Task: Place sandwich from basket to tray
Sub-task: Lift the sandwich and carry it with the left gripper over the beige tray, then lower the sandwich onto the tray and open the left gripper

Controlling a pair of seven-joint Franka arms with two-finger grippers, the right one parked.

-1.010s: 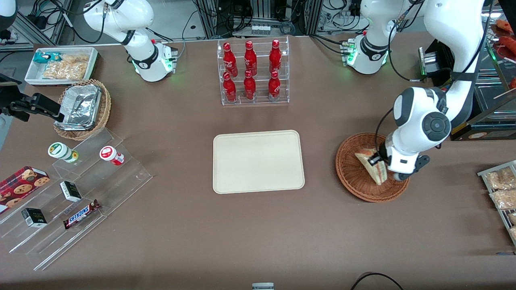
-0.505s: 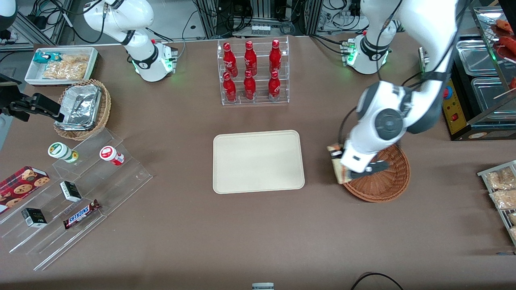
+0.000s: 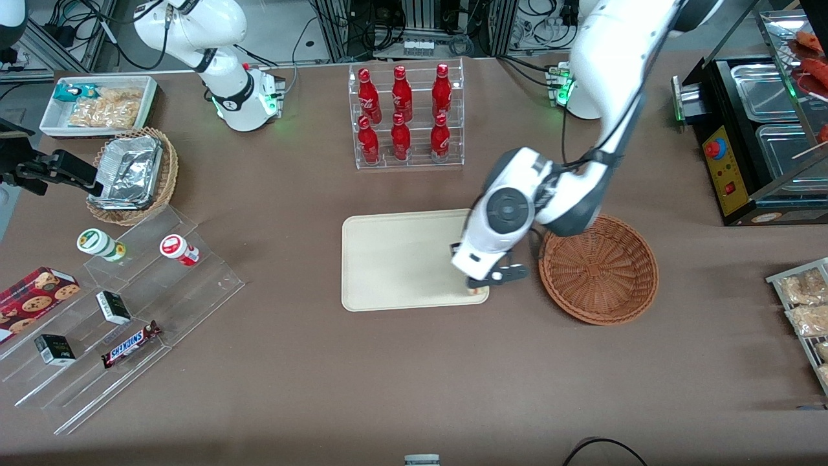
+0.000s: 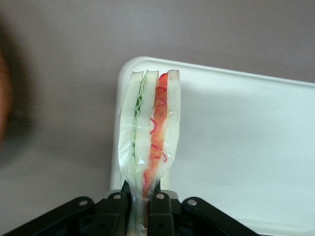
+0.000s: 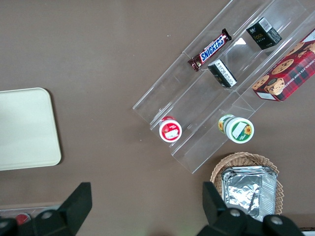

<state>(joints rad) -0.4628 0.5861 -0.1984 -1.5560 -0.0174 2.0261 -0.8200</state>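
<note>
Three views were checked. Front view: the gripper (image 3: 479, 283) hangs over the tray (image 3: 401, 259), at the tray corner nearest the camera on the basket's side; the wrist housing covers most of it, and only a small pale sliver of the sandwich (image 3: 477, 292) shows below the housing at the tray's rim. The basket (image 3: 599, 268) sits on the table just beside the tray, toward the working arm's end, apart from it, with nothing in it. A rack of red bottles (image 3: 404, 116) stands farther from the camera than the tray. Toward the parked arm's end lie a clear stepped shelf (image 3: 110, 310) carrying a Snickers bar (image 3: 131, 343) and two small jars, and a tan basket with foil containers (image 3: 132, 173). Left wrist view: the two black fingers (image 4: 114, 211) are closed narrowly on the sandwich (image 4: 150, 128), pinching it at one end of the wedge; it is wrapped in clear film, held edge-on, with green filling between the pale bread layers on one side and red on the other. It hangs over the rounded corner of the tray (image 4: 246, 147), partly over the brown table; contact with the tray cannot be told. Right wrist view: a tray corner (image 5: 29, 128), the shelf (image 5: 216, 93) and the foil containers (image 5: 248, 189) appear; the right gripper's own black fingers show, but no sandwich.
</note>
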